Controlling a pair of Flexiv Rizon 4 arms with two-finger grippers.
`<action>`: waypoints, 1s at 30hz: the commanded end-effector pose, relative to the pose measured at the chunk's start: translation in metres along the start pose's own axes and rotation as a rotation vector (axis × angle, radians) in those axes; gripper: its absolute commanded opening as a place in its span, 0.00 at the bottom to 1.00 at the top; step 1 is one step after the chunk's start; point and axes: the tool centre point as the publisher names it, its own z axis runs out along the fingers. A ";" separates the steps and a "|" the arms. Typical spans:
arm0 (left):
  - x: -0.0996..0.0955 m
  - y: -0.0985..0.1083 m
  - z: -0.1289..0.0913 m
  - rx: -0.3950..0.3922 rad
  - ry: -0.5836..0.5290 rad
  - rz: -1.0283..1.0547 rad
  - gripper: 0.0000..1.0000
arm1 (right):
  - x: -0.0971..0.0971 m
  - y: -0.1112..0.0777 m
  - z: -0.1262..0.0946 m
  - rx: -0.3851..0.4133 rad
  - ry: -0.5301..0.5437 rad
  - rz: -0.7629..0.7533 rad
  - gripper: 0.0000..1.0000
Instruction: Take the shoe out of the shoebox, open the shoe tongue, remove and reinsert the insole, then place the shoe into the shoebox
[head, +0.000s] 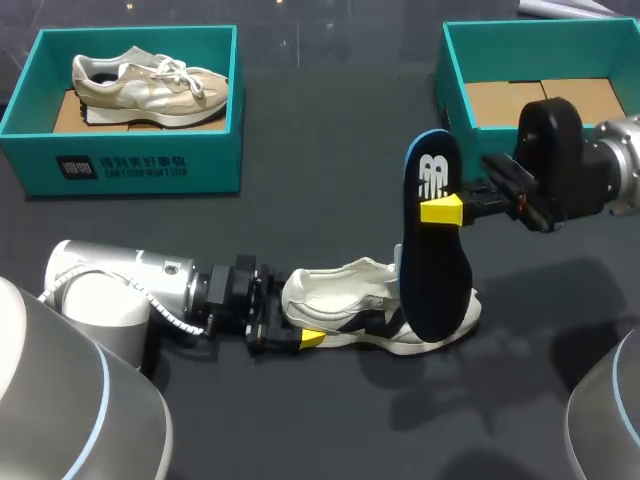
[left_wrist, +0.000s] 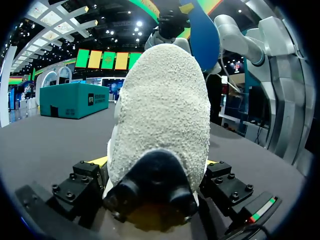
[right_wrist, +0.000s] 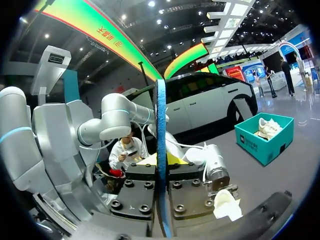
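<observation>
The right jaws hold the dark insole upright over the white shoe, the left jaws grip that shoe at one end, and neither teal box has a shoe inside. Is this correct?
Not quite: the left teal box has a beige shoe inside, as the head view shows; the right teal box shows none. The dark insole, the white shoe and both jaws are as you say.

Cream low-top shoe (left_wrist: 165, 110): heel cloth nubby, rough, matt.
Dark-blue flat insole (head: 437, 260): top face smooth, matt; brighter blue edge.
Teal cardboard shoebox (head: 130, 165): matt outside, brown paperboard lining.
Dark tabletop (head: 320, 140): smooth, matt.
</observation>
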 end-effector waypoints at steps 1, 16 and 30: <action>0.001 0.002 0.000 -0.001 -0.001 0.000 0.00 | 0.012 -0.002 -0.002 -0.002 -0.066 0.000 0.00; 0.001 0.002 0.000 -0.001 -0.001 0.000 0.00 | 0.032 -0.009 -0.005 -0.031 -0.150 0.029 0.00; 0.001 0.002 0.000 -0.001 -0.001 0.000 0.00 | 0.046 -0.012 -0.005 -0.030 -0.187 0.093 0.00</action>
